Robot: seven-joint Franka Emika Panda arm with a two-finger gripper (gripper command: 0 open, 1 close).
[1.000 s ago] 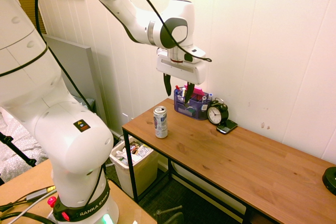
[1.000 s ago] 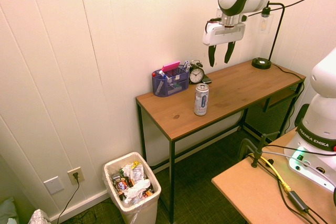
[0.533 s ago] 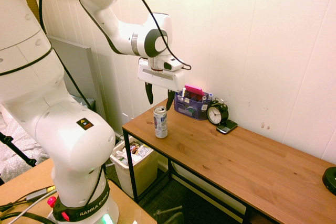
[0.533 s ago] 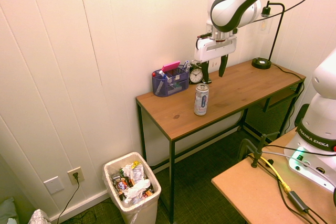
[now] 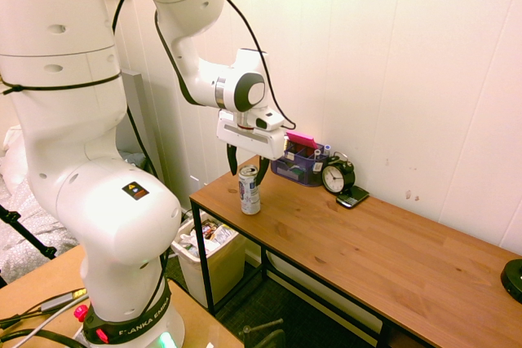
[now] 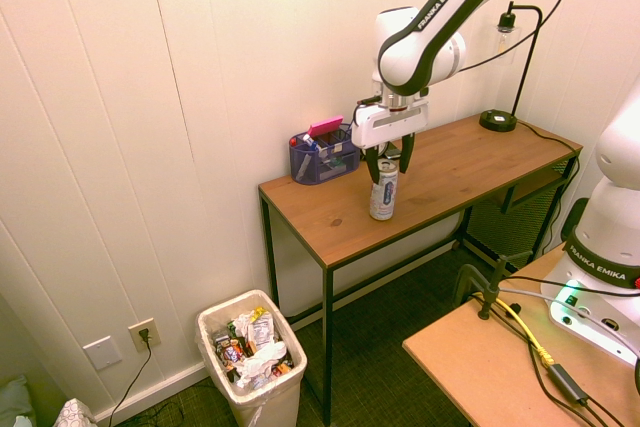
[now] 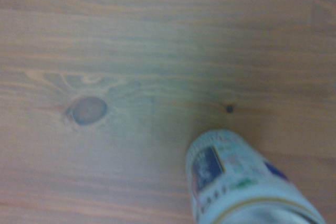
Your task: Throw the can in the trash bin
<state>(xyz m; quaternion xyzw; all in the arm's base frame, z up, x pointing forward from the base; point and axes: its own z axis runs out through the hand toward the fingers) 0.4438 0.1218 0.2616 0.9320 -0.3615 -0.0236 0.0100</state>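
A: Can (image 5: 249,190) first: where is it?
B: Upright on the table (image 5: 391,258), near the end that stands over the bin (image 6: 252,362). The wrist view shows its printed side and rim against the wood grain.

A: Start with the biggest thing, then.
B: The arm reaches over from its base and bends at the wrist so the hand points straight down above the table's end.

A: And the bin?
B: On the floor by the wall, lined, with wrappers and crumpled paper inside, well apart from the can.

A: The gripper (image 6: 387,156)?
B: Spread wide, one finger on each side of the can's top. The fingertips reach just past the rim and seem not to touch it. Nothing is held.

A: Anything smaller nearby?
B: A blue organiser (image 5: 298,162) and a black clock (image 5: 336,176) behind the can, against the wall.
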